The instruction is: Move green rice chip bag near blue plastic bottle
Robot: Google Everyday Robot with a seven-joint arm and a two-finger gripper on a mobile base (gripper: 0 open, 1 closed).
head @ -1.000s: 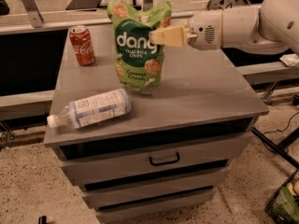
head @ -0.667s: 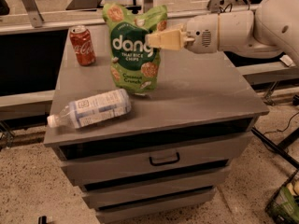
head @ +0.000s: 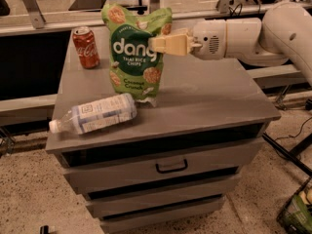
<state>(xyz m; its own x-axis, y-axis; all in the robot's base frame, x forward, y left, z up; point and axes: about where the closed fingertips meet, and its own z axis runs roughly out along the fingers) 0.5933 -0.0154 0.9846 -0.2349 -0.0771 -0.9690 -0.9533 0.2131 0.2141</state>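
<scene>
**Bag upright beside bottle on cabinet top**

The gripper (head: 154,44) was found at the rear middle of the cabinet (head: 214,99) top, reaching in from the right on a white arm (head: 243,38). Its tan fingers (head: 171,43) were opening at the right edge of the bag (head: 132,57), at about upper-middle height.

The bag stood upright, front face to the camera, leaning slightly. Its lower edge was at or just above the top surface; contact could not be confirmed. Its bottom right corner sat just beside the base end of the bottle (head: 97,114).

The bottle lay on its side near the front left of the top, cap pointing left and reaching the left edge, base end toward the middle. It appeared just short of the bag; whether the two touched could not be told.

A can (head: 86,47) stood upright at the rear left corner, left of the bag and apart from it.

Below the top, the cabinet showed drawers, the uppermost with a dark handle (head: 171,167). The floor (head: 29,199) was speckled.
</scene>
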